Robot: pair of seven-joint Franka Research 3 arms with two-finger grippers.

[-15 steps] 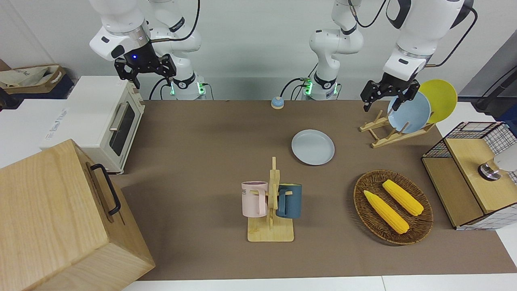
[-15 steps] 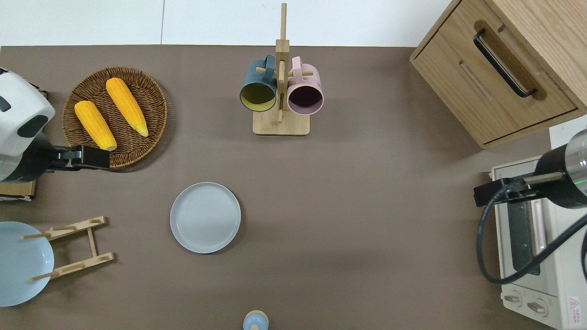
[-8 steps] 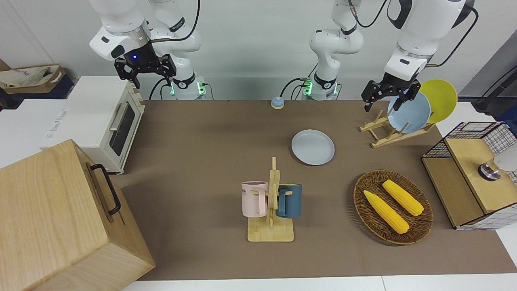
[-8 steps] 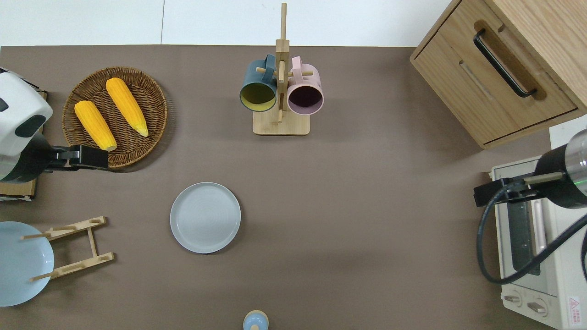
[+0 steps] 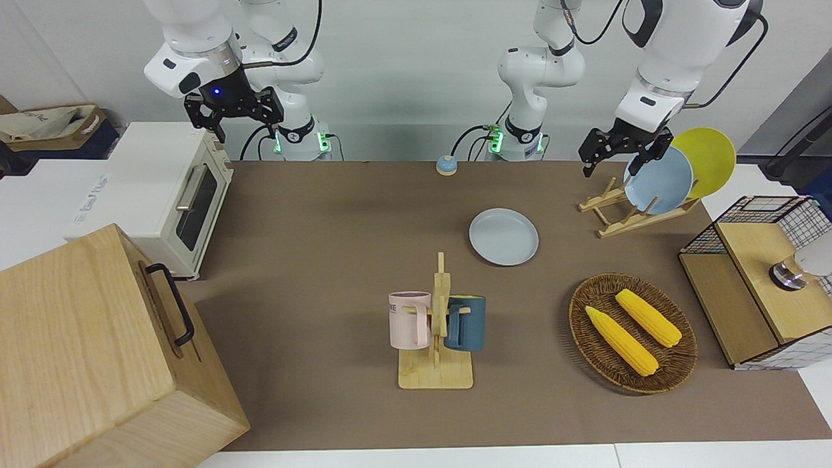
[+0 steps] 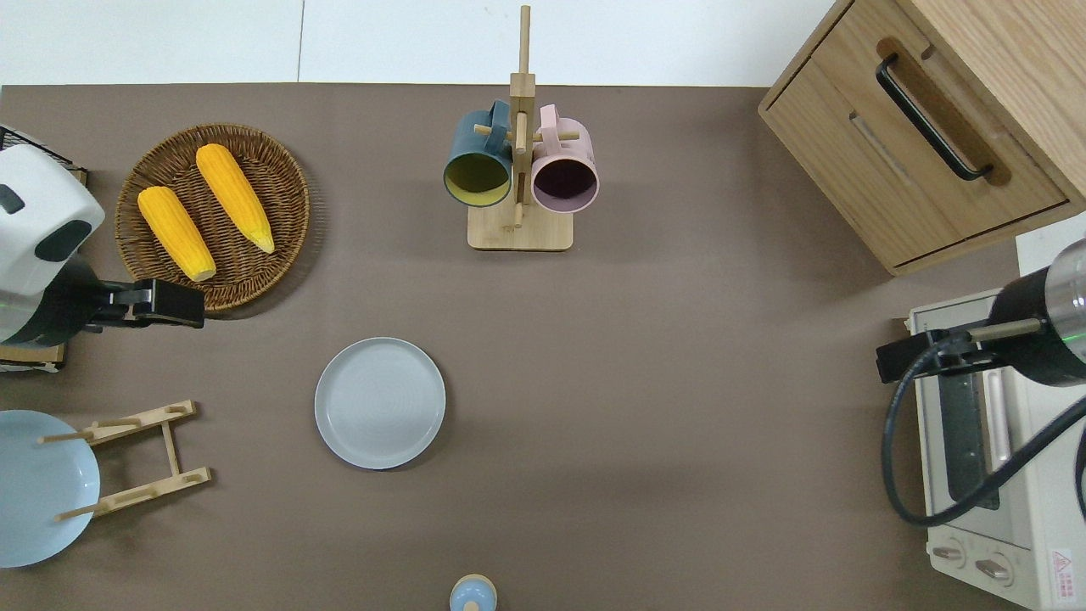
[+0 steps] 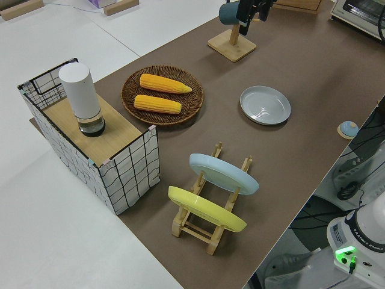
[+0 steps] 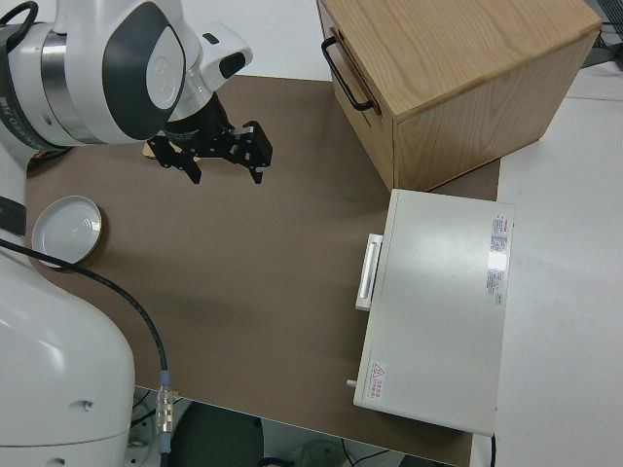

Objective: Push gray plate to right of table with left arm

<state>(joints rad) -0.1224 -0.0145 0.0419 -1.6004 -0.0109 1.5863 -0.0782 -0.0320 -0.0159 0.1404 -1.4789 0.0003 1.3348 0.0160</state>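
The gray plate [image 6: 380,403] lies flat on the brown table [image 6: 679,382], between the wooden plate rack [image 6: 136,458] and the mug stand [image 6: 519,170]. The left gripper [image 5: 621,153] hangs in the air with fingers spread, well apart from it; the right arm is parked

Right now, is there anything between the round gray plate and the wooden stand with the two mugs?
No. In the overhead view only bare brown table lies between the round gray plate and the wooden mug stand.
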